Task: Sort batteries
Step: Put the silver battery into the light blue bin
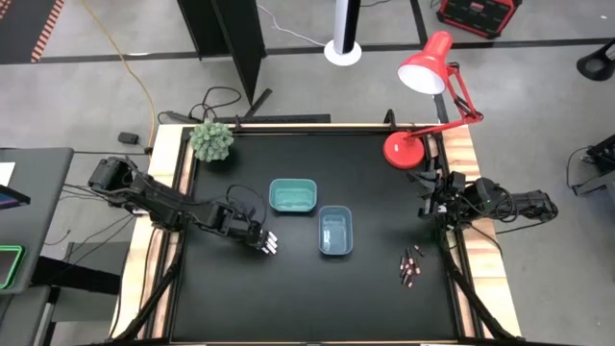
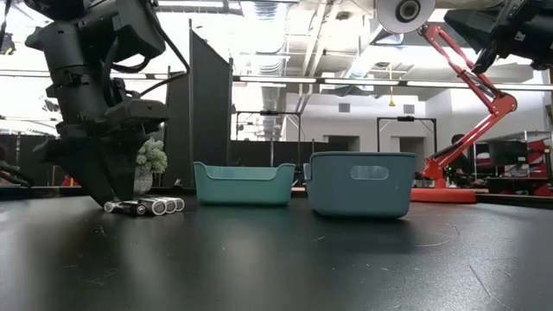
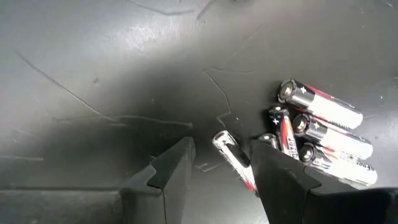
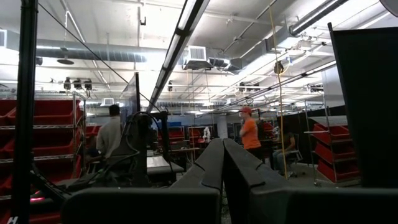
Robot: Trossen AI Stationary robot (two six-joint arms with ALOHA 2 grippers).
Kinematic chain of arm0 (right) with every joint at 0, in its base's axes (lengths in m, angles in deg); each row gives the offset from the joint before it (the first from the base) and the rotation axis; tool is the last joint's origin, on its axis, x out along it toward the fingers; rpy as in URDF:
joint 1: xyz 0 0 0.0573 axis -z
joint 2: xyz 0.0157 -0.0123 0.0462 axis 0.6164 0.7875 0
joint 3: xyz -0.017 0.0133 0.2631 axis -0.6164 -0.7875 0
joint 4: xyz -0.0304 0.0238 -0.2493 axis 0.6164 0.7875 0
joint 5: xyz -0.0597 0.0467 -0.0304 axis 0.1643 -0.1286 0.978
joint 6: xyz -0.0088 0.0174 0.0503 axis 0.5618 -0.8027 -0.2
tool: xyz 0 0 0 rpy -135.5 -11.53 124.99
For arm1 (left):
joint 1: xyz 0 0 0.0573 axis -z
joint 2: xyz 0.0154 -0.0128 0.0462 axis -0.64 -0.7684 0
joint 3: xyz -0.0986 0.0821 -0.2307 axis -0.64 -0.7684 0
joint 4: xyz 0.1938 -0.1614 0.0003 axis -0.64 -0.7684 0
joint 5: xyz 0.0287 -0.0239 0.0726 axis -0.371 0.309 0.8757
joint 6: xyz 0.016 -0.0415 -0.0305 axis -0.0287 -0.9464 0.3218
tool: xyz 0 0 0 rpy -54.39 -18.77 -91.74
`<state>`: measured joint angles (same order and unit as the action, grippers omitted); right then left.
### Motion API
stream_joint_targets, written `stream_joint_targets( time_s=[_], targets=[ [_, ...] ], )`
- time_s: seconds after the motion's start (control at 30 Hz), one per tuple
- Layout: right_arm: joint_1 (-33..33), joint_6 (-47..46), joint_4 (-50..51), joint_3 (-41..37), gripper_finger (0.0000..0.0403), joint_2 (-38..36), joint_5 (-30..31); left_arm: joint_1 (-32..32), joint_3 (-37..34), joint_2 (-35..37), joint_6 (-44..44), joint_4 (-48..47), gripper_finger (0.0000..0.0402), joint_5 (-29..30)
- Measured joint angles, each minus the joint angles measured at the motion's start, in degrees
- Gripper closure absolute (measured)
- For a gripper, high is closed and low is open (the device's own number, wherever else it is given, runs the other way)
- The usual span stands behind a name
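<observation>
Several white batteries with red marks (image 3: 323, 134) lie in a small heap on the black table, left of the trays; they show in the low view as batteries (image 2: 147, 206) too. My left gripper (image 1: 267, 245) points down over the heap, open. One battery (image 3: 231, 158) lies on the table between its fingers, close beside one finger (image 3: 273, 177). A second group of dark batteries (image 1: 411, 267) lies near the table's right front. My right gripper (image 4: 222, 152) is shut and raised at the table's right edge, pointing into the room. My left gripper has its fingers on either side of one battery (image 3: 231, 158), coming from above. The battery's near end runs behind one finger (image 3: 273, 177), so whether that finger touches it I cannot tell. The battery lies flat on the table.
A teal tray (image 1: 293, 183) and a blue tray (image 1: 334, 213) stand side by side in the middle of the table. A small plant (image 1: 211, 141) stands at the far left corner, a red desk lamp (image 1: 404, 149) at the far right.
</observation>
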<state>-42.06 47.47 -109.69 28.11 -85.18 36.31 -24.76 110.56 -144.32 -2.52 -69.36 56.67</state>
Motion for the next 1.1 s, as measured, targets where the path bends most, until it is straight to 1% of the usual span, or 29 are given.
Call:
stream_joint_targets(
  time_s=[0.3,0.53,0.73,0.9,1.0,1.1],
  targets=[
    [-0.01,0.00,0.00,0.00,0.0375,0.00,0.02,2.23,0.04,0.00,-2.01,0.61,0.0237,0.00],
    [0.00,0.00,0.11,0.00,0.0375,-0.01,0.01,2.31,-0.01,-0.38,-2.26,0.47,0.0246,-0.10],
    [0.02,-0.02,0.24,0.00,0.0375,-0.02,0.02,2.38,0.17,-2.68,-2.86,0.66,0.0251,0.30],
    [0.00,-0.01,0.24,0.00,0.0375,0.00,0.01,2.38,0.17,-2.54,-2.91,0.66,0.0252,0.84],
    [0.00,0.00,0.24,0.00,0.0375,-0.01,0.02,2.38,0.17,-2.54,-2.90,0.47,0.0263,0.88],
    [0.00,-0.02,0.24,0.00,0.0375,0.00,0.01,2.38,0.17,-2.54,-2.63,0.23,0.0284,1.15]
  ],
)
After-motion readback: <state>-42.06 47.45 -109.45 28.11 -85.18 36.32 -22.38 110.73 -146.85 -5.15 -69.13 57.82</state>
